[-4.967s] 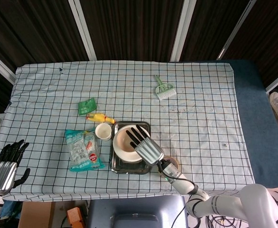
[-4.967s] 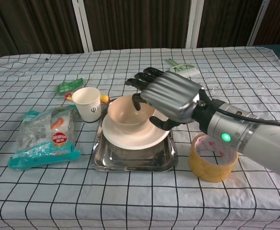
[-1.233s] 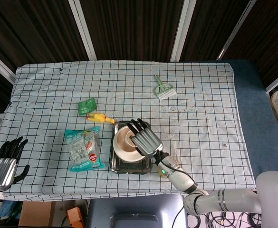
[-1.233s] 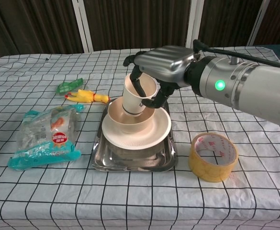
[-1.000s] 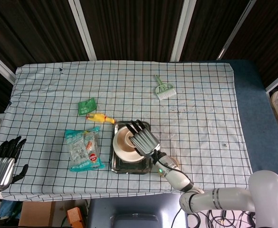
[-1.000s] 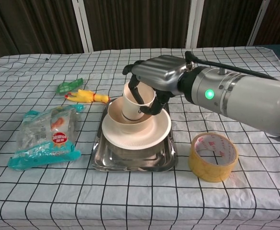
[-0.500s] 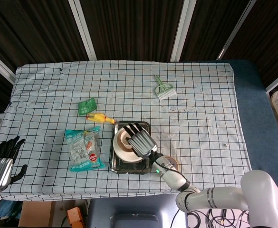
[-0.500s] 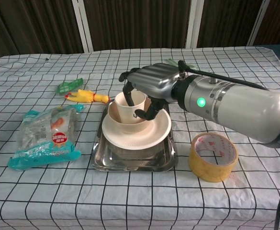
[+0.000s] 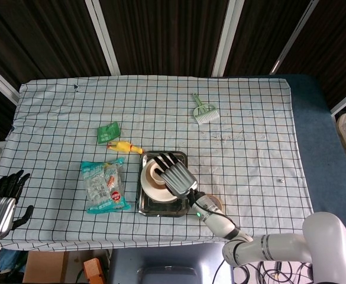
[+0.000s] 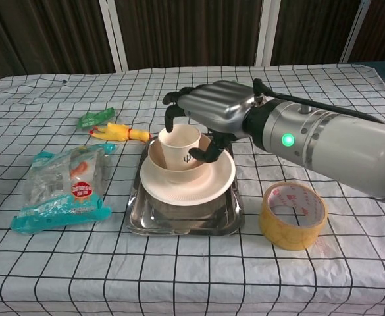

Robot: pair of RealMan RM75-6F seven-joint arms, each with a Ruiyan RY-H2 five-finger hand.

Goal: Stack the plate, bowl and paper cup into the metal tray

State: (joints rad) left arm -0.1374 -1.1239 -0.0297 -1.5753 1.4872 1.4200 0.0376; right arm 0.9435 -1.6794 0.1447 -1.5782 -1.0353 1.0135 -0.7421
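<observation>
A white paper cup (image 10: 179, 146) stands upright inside the beige bowl (image 10: 158, 162). The bowl sits on the white plate (image 10: 182, 191), and the plate lies in the metal tray (image 10: 179, 225). My right hand (image 10: 213, 107) hovers over the cup with its fingers spread above the rim and its thumb close beside the cup's right wall; it holds nothing. From the head view the same hand (image 9: 175, 173) covers part of the stack, with the cup (image 9: 155, 173) showing at its left. My left hand (image 9: 1, 204) hangs off the table's front left corner, fingers apart and empty.
A roll of yellow tape (image 10: 293, 216) lies just right of the tray. A teal snack pack (image 10: 64, 187) lies to its left. A yellow rubber chicken (image 10: 120, 133) and a green packet (image 10: 95, 118) sit behind that. A green brush (image 9: 204, 110) lies far back.
My right hand carried the cup from the table, lowered it into the bowl, then let go and lifted its fingers off the rim. The left hand stayed put.
</observation>
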